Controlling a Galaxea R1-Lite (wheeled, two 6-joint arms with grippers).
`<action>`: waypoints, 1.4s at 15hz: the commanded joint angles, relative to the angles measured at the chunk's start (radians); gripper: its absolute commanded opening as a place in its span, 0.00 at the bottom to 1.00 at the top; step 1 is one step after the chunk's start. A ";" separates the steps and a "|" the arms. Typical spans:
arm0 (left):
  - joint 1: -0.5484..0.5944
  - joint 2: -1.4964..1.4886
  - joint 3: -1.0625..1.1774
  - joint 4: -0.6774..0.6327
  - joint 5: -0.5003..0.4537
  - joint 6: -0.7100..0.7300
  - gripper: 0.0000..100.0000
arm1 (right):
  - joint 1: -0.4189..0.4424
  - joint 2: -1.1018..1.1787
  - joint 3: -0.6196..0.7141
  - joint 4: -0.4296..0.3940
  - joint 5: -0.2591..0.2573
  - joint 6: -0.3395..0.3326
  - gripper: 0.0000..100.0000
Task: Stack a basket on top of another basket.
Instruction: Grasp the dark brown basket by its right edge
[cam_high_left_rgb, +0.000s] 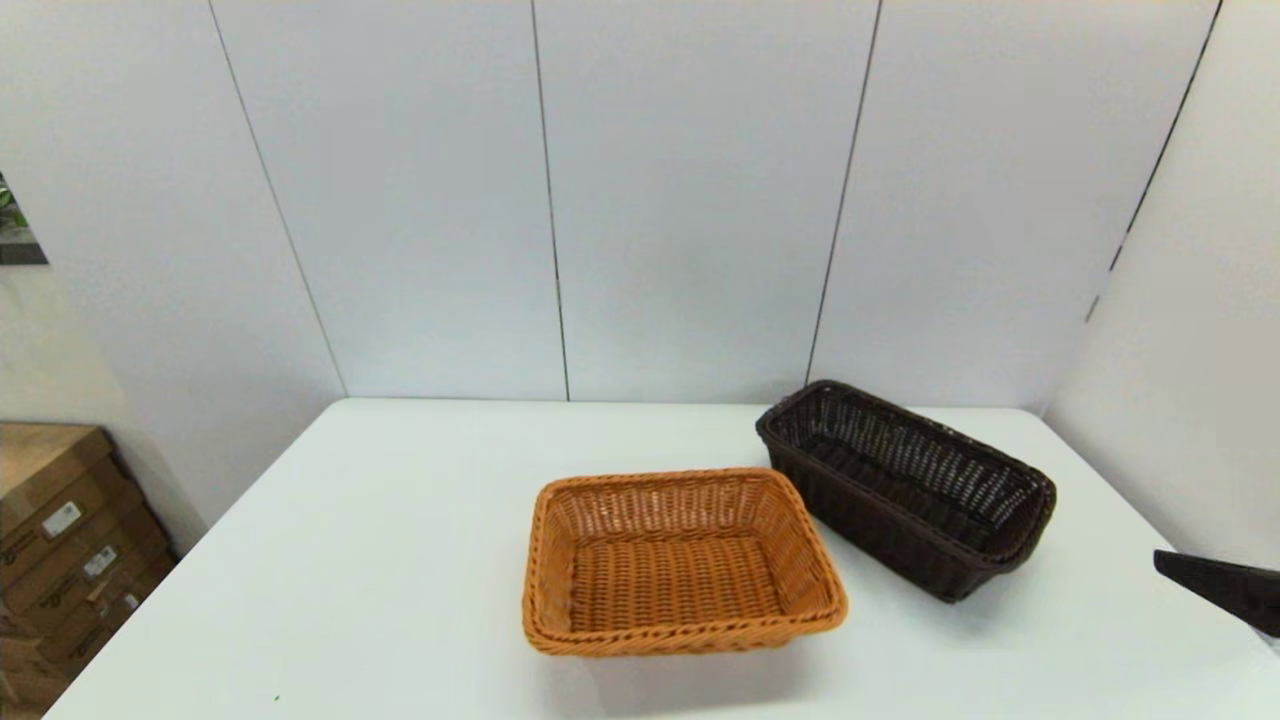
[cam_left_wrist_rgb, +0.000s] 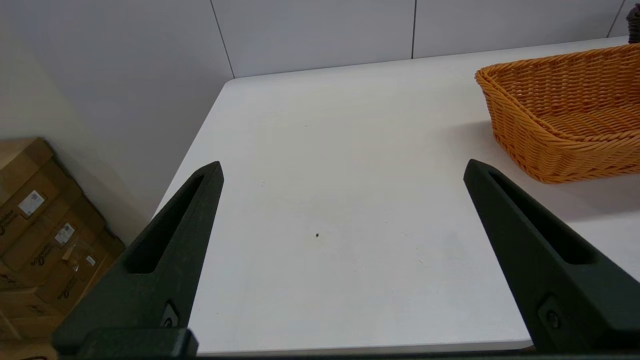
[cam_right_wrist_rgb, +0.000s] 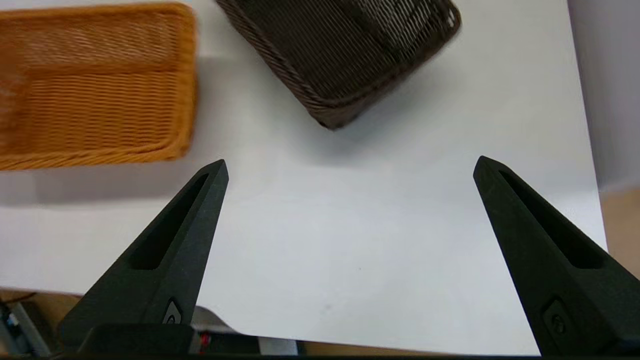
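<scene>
Side by side, one dark basket (cam_high_left_rgb: 905, 488), one orange basket (cam_high_left_rgb: 680, 562), right gripper (cam_right_wrist_rgb: 350, 165) and left gripper (cam_left_wrist_rgb: 342, 167) both spread wide

— What does your head camera give you?
— You look forward and down from above the white surface (cam_high_left_rgb: 400, 560), wall panels behind, both baskets mid-distance.
— And your wrists?
— Your left wrist camera sits low at the near edge, facing across the surface. Your right one looks steeply down, closer in.
— Any overlap?
— All three views share the orange-tan basket (cam_high_left_rgb: 680, 560); head and right wrist partly share the dark basket (cam_right_wrist_rgb: 345, 55).
</scene>
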 joint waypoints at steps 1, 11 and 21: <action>0.000 -0.002 0.000 0.001 0.000 0.001 1.00 | -0.005 0.337 -0.143 0.013 -0.074 0.121 1.00; 0.000 -0.002 0.000 0.001 0.000 0.001 1.00 | -0.035 0.676 -0.393 0.129 -0.094 0.379 1.00; 0.000 -0.002 0.000 0.001 0.000 0.001 1.00 | -0.036 0.906 -0.494 0.141 -0.091 0.480 1.00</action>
